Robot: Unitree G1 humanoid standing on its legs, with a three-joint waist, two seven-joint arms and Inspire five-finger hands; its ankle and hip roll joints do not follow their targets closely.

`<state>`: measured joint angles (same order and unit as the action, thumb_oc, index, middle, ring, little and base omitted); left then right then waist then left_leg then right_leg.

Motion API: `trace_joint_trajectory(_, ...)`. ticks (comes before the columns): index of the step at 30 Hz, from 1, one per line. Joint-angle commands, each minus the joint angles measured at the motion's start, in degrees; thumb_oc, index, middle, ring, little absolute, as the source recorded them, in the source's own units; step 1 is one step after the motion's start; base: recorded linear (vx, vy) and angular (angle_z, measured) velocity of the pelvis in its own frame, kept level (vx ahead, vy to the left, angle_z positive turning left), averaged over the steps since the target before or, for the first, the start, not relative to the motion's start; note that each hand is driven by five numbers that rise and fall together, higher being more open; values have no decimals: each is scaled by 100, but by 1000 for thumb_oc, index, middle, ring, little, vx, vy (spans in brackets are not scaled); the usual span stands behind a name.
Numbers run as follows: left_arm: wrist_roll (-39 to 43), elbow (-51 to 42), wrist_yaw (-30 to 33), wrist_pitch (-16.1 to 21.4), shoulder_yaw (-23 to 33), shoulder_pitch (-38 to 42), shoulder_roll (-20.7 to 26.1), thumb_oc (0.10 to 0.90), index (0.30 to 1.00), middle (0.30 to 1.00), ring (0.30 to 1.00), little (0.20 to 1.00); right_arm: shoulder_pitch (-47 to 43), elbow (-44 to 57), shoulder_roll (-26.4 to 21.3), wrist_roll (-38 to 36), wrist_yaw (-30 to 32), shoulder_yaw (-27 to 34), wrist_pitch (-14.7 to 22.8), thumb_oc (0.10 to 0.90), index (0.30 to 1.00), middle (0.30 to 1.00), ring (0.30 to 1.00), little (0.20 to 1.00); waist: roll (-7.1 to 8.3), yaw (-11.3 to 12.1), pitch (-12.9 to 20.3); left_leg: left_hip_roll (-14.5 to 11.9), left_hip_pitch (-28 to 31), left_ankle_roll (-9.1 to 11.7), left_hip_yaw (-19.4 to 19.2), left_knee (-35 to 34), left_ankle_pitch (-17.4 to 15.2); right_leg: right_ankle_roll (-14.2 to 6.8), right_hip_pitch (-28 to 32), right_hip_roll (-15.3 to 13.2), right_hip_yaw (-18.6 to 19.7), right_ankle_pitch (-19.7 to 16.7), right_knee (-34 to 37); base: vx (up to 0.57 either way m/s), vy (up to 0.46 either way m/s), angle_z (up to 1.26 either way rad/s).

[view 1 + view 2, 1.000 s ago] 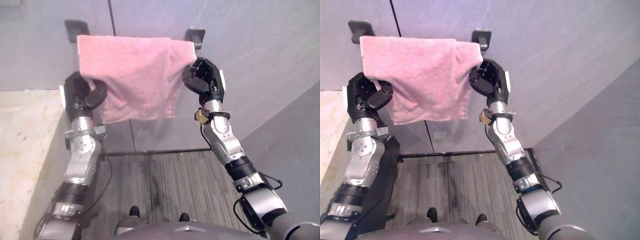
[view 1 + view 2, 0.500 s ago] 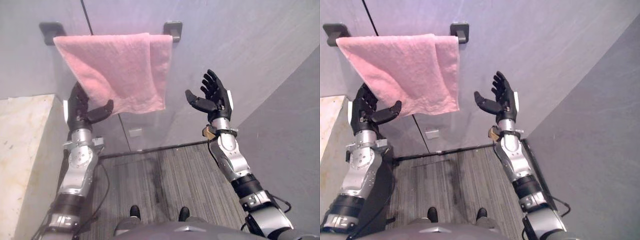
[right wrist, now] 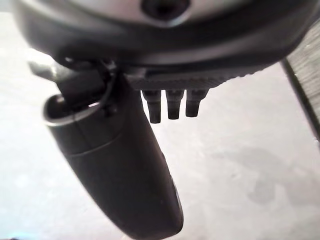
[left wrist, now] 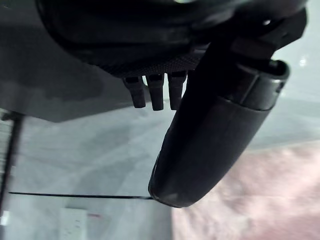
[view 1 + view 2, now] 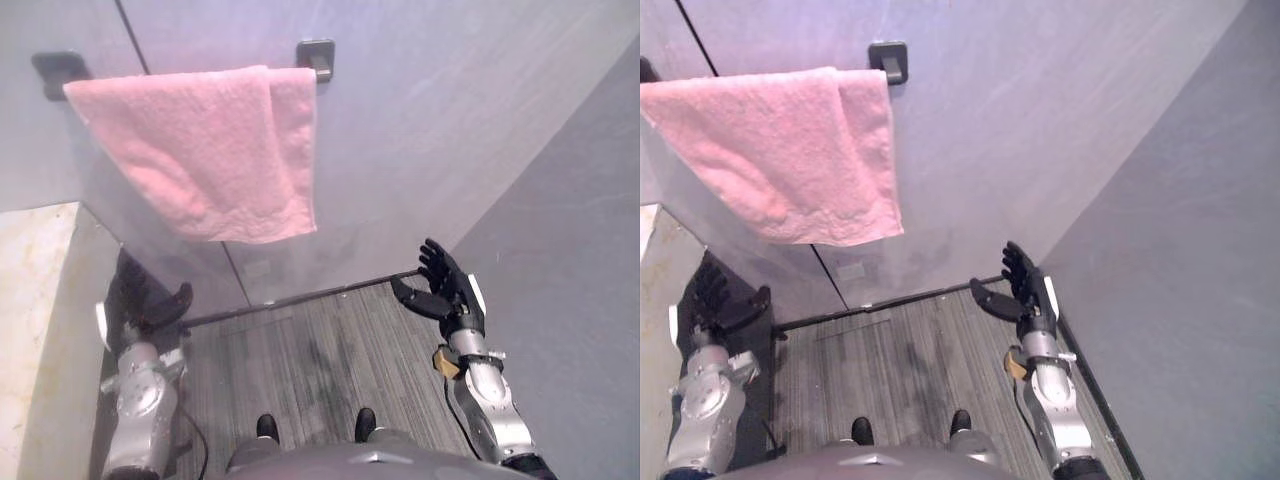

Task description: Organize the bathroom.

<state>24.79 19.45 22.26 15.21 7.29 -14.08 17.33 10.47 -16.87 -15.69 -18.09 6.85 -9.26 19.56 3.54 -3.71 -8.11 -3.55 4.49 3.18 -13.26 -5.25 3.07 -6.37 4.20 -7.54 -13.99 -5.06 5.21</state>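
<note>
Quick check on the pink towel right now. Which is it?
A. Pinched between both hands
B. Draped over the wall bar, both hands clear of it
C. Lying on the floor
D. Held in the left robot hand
B. The pink towel hangs over the wall bar, while the left robot hand and right robot hand sit open well below it.

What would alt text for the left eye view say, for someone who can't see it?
A pink towel hangs over a wall rail between two dark brackets, its lower edge slanting. Below it, the robot's left hand and right hand are held low and open, apart from the towel, above a striped grey floor.
</note>
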Motion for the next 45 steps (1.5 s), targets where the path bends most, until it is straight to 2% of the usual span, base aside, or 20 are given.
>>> trace_joint_trajectory(1, 316, 841, -309, 470, 89, 633, -4, 800, 900, 900, 900, 900, -619, -179, -237, 201, 21, 322, 659, 800, 900, 900, 900, 900, -313, -118, 205, -73, 421, 168, -115, 94, -485, -265, 168, 465, -110, 661, -41, -93, -124, -12)
trace_joint_trajectory(6, 96, 1846, -906, 32, -197, 398, -7, 800, 900, 900, 900, 900, -288, -1071, -384, 354, -38, 510, 492, 800, 900, 900, 900, 900, -269, -297, -69, -113, -8, 225, -357, 905, -594, -199, -71, 346, -86, 535, -21, -346, -43, -7)
trace_joint_trajectory(7, 394, 2473, -1199, -65, -293, 585, -88, 800, 900, 900, 900, 900, -355, -1706, -503, 433, -136, 515, 397, 800, 900, 900, 900, 900, -151, -341, -248, -48, -433, 135, -424, 2005, -989, -121, -161, 161, -100, 501, -61, -399, -16, 3)
trace_joint_trajectory(8, 394, 2473, -1199, -65, -293, 585, -88, 800, 900, 900, 900, 900, -355, -1706, -503, 433, -136, 515, 397, 800, 900, 900, 900, 900, -151, -341, -248, -48, -433, 135, -424, 2005, -989, -121, -161, 161, -100, 501, -61, -632, -31, 15)
trace_joint_trajectory(9, 400, 3205, -1460, -256, -404, 775, -163, 800, 900, 900, 900, 900, -474, -2577, -528, 435, -208, 452, 372, 800, 900, 900, 900, 900, -84, -353, -350, 136, -685, 76, -166, 3063, -1190, 7, -256, 88, -148, 512, -112, -389, -5, 19)
trace_joint_trajectory(10, 442, 3537, -1566, -332, -486, 836, -196, 800, 900, 900, 900, 900, -489, -2950, -516, 416, -293, 433, 332, 800, 900, 900, 900, 900, -103, -383, -359, 277, -607, 101, 4, 3259, -1211, 45, -332, 93, -174, 494, -171, -389, -5, 19)
trace_joint_trajectory(11, 442, 3537, -1566, -332, -486, 836, -196, 800, 900, 900, 900, 900, -489, -2950, -516, 416, -293, 433, 332, 800, 900, 900, 900, 900, -103, -383, -359, 277, -607, 101, 4, 3259, -1211, 45, -332, 93, -174, 494, -171, -191, 40, 4)
trace_joint_trajectory(13, 501, 4202, -1767, -601, -556, 896, -358, 800, 900, 900, 900, 900, -438, -3688, -446, 220, -462, 476, -100, 800, 900, 900, 900, 900, -191, -472, -313, 783, -251, 167, 541, 3219, -1223, 82, -631, 116, -175, 415, -378, -364, 113, -10)
trace_joint_trajectory(16, 654, 4436, -1805, -590, -630, 874, -567, 800, 900, 900, 900, 900, -279, -4405, -353, 199, -832, 725, -154, 800, 900, 900, 900, 900, -439, -562, -300, 1158, 420, 174, 1120, 2157, -1269, 37, -965, 421, -15, 261, -468, -410, 145, -21)
trace_joint_trajectory(17, 614, 4418, -1803, -578, -645, 898, -592, 800, 900, 900, 900, 900, -225, -4385, -301, 222, -981, 790, -216, 800, 900, 900, 900, 900, -473, -576, -328, 1349, 591, 2, 1341, 1604, -1562, -59, -1190, 503, 92, 122, -499, -284, 93, -38)
trace_joint_trajectory(20, 462, 4270, -1802, -600, -679, 1066, -497, 800, 900, 900, 900, 900, -270, -4283, -229, -137, -1131, 818, -126, 800, 900, 900, 900, 900, -436, -640, -469, 1456, 685, -287, 1515, 1038, -1756, -320, -1723, 468, 203, -289, -509, -526, 90, -41)
trace_joint_trajectory(22, 277, 4117, -1808, -708, -734, 1087, -380, 800, 900, 900, 900, 900, -335, -4128, -134, -105, -1162, 771, 10, 800, 900, 900, 900, 900, -398, -599, -607, 1380, 652, -405, 1445, 862, -1766, -544, -2033, 284, 68, -460, -459, -408, 5, -7)
trace_joint_trajectory(26, 346, 4001, -1939, -789, -763, 1037, -242, 800, 900, 900, 900, 900, -406, -4029, -53, -47, -1069, 676, 25, 800, 900, 900, 900, 900, -432, -549, -728, 1169, 444, -489, 1454, 855, -1667, -578, -2186, 170, 513, -157, -977, -366, -5, -10)
trace_joint_trajectory(30, 426, 4016, -2048, -876, -687, 909, -129, 800, 900, 900, 900, 900, -685, -4069, -15, -115, -1107, 602, -99, 800, 900, 900, 900, 900, -581, -89, -632, 768, 69, -421, 852, 681, -1204, -427, -1520, -158, 112, 470, -2045, -488, -18, -19)
trace_joint_trajectory(33, 385, 4055, -2032, -884, -716, 940, -140, 800, 900, 900, 900, 900, -747, -4163, 6, -51, -1314, 614, 1, 800, 900, 900, 900, 900, -689, 203, -445, 515, -316, -440, 775, 645, -927, -385, -821, -188, 302, 1075, -2626, -624, -104, -103)
trace_joint_trajectory(34, 441, 4147, -1988, -892, -828, 1049, -154, 800, 900, 900, 900, 900, -828, -4302, 67, -249, -1361, 544, 32, 800, 900, 900, 900, 900, -580, 410, -267, 505, -709, -457, 866, 707, -754, -471, -173, -184, 520, 1193, -2662, -671, -233, -58)
trace_joint_trajectory(38, 671, 4292, -1882, -937, -970, 1232, -130, 800, 900, 900, 900, 900, -1023, -4382, 156, -222, -1425, 279, -76, 800, 900, 900, 900, 900, -403, 599, -52, 487, -1384, -376, 1256, 594, -285, -466, 660, 271, 1498, 1453, -2382, -514, -238, 12)
trace_joint_trajectory(40, 695, 4215, -1724, -1144, -1098, 1346, -47, 800, 900, 900, 900, 900, -1117, -4297, 191, -169, -1511, 95, -236, 800, 900, 900, 900, 900, -304, 817, -99, 401, -2011, -68, 1532, 784, 38, -234, 1071, 565, 1537, 1903, -1633, -589, -333, 23)
trace_joint_trajectory(43, 543, 4092, -1779, -1107, -1065, 1331, -58, 800, 900, 900, 900, 900, -1199, -4070, 59, -280, -1503, -49, -418, 800, 900, 900, 900, 900, -379, 863, -340, 227, -2077, 147, 1694, 571, 300, -35, 881, 804, 1448, 2107, -1395, -387, -167, 6)
trace_joint_trajectory(45, 250, 4096, -1937, -1041, -1072, 1336, -71, 800, 900, 900, 900, 900, -1195, -3978, -101, -598, -1575, -34, -558, 800, 900, 900, 900, 900, -431, 770, -648, 39, -2191, 207, 1271, 336, 340, 33, 787, 847, 1148, 2019, -1146, -621, -185, 97)
